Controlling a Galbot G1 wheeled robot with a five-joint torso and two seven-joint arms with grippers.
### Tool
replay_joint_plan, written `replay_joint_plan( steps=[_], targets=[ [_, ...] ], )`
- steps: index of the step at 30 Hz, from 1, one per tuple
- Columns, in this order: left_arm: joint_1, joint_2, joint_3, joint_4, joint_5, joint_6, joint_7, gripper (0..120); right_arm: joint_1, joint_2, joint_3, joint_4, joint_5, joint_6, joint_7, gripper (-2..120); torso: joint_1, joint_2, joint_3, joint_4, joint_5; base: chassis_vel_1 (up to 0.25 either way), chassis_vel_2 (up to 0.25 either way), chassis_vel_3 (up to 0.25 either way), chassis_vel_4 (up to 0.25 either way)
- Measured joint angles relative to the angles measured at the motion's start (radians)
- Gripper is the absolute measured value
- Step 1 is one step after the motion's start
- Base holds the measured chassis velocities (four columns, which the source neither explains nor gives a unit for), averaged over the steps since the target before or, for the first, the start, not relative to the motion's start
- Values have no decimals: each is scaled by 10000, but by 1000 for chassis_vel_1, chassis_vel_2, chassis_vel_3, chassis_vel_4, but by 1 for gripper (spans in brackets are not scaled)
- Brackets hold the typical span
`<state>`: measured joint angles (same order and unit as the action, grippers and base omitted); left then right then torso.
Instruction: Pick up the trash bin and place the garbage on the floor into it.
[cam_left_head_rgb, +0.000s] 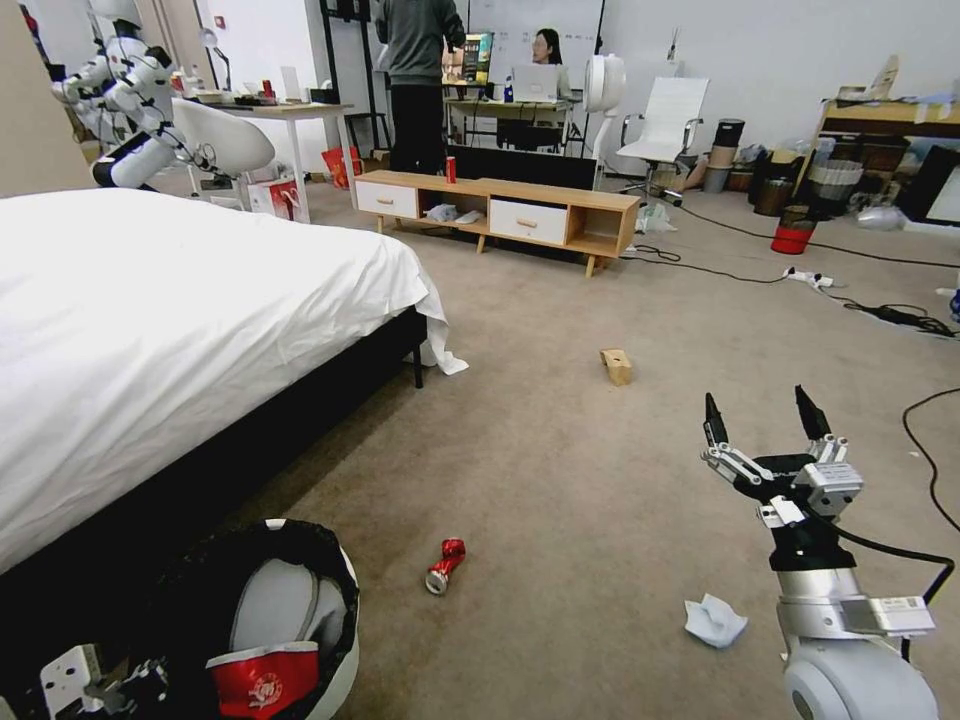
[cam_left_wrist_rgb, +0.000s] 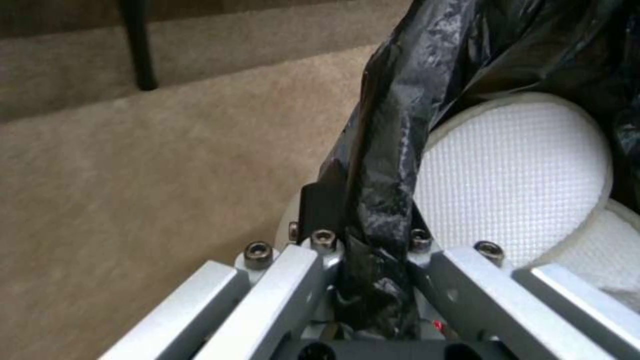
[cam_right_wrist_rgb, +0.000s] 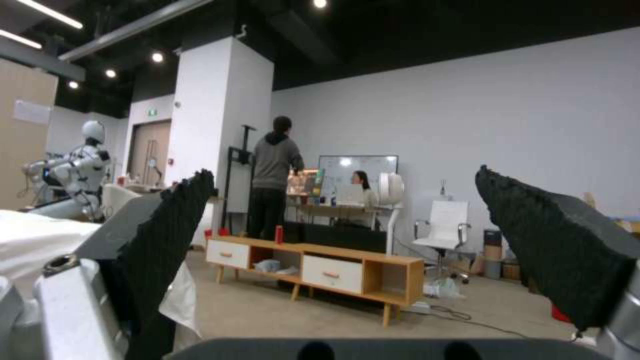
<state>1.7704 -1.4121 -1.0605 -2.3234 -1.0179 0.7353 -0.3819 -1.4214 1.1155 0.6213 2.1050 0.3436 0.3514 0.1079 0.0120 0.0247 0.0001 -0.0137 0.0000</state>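
The trash bin (cam_left_head_rgb: 345, 640), white with a black bag (cam_left_wrist_rgb: 400, 125) and a white lid piece (cam_left_wrist_rgb: 520, 170) inside, is at the lower left beside the bed. A red-white paper cup (cam_left_head_rgb: 262, 682) lies in it. My left gripper (cam_left_head_rgb: 105, 688) is shut on the bagged rim; the left wrist view shows this left gripper (cam_left_wrist_rgb: 370, 240) clamping the black plastic. On the floor lie a crushed red can (cam_left_head_rgb: 445, 565), a white tissue wad (cam_left_head_rgb: 714, 620) and a tan cardboard box (cam_left_head_rgb: 617, 366). My right gripper (cam_left_head_rgb: 765, 415) hovers open above the carpet, beyond the tissue, holding nothing.
A white-sheeted bed (cam_left_head_rgb: 150, 330) fills the left side. A low wooden cabinet (cam_left_head_rgb: 500, 210) with an upright red can (cam_left_head_rgb: 451, 169) stands at the back. Black cables (cam_left_head_rgb: 925, 450) cross the carpet at the right, near a red bucket (cam_left_head_rgb: 792, 238).
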Motion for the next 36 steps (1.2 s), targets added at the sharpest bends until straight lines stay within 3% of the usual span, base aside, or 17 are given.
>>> replay_joint_plan(
  steps=[14,36],
  targets=[
    [-22,10,-31,11,6,0,-6,2,122,60,-180,-156,-20,44,-16,100,3,0,1,-1,2,-177,182,165,-177],
    [-59,-44,17,73,90,1,-16,2,142,16,-192,-247,36,18,-16,100,0,0,-1,-1,0,0,0,0,0]
  ],
)
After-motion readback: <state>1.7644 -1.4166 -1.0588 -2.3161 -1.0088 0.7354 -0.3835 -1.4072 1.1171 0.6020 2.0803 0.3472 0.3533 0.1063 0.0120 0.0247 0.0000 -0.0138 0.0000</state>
